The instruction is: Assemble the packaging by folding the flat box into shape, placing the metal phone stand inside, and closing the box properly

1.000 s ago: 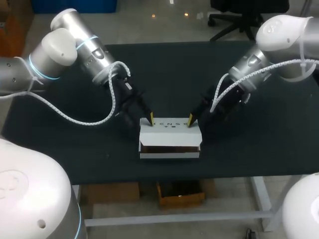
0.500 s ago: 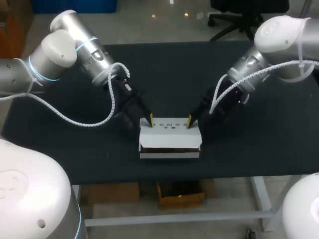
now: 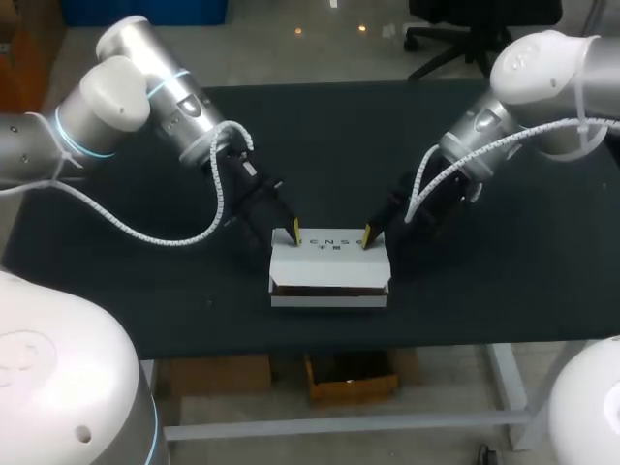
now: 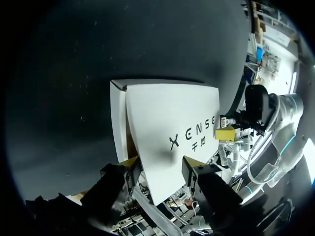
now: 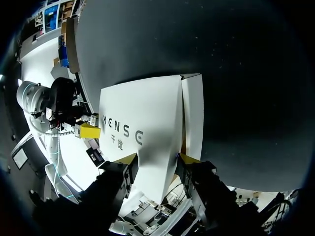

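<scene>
Since a second ago the lid (image 3: 329,254) sits a little lower, and the dark slit under its front edge is thinner. Both claws have barely shifted, and the right arm (image 3: 504,116) leans slightly further in.

One white box (image 3: 329,295) stands near the front middle of the black worktop (image 3: 504,291), with its printed lid almost shut. Two claws meet it. The left claw (image 3: 294,231) is at the lid's back left corner and the right claw (image 3: 369,233) at its back right corner. In each wrist view the lid's end lies under that arm's claw, with one side flap (image 4: 118,118) beside it. I cannot tell whether either claw grips the lid or only rests on it.

Only the narrow dark slit shows into the box, so its contents are hidden.
</scene>
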Action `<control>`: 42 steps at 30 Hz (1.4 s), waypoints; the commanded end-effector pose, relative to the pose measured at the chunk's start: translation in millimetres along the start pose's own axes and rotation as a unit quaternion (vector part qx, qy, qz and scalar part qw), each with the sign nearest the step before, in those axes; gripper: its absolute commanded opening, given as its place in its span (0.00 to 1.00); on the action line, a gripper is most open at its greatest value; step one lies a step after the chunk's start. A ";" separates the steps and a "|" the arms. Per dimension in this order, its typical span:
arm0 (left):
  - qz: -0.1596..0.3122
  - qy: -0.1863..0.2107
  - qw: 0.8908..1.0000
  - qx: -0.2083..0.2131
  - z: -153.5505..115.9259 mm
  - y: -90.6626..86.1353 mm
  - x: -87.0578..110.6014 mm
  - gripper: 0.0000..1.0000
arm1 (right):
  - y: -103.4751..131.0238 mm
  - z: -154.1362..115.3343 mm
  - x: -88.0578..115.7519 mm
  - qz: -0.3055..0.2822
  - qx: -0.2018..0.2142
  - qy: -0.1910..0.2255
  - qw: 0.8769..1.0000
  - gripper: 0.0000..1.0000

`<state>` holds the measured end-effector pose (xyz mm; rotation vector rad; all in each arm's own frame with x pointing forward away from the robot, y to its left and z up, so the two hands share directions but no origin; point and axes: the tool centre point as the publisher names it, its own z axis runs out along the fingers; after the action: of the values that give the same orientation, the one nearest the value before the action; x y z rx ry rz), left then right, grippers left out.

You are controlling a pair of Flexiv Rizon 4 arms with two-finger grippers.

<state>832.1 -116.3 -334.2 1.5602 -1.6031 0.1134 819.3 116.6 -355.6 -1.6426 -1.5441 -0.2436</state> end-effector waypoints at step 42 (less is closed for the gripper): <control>0.320 -0.071 0.927 0.183 -79.7 54.7 60.0 1.00 | 5.2 2.7 3.4 -0.007 0.002 -0.008 1.000 0.49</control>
<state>841.6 -100.4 -225.3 1.2571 -2.2325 0.6526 821.9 120.2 -356.6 -1.6393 -1.5668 -0.2408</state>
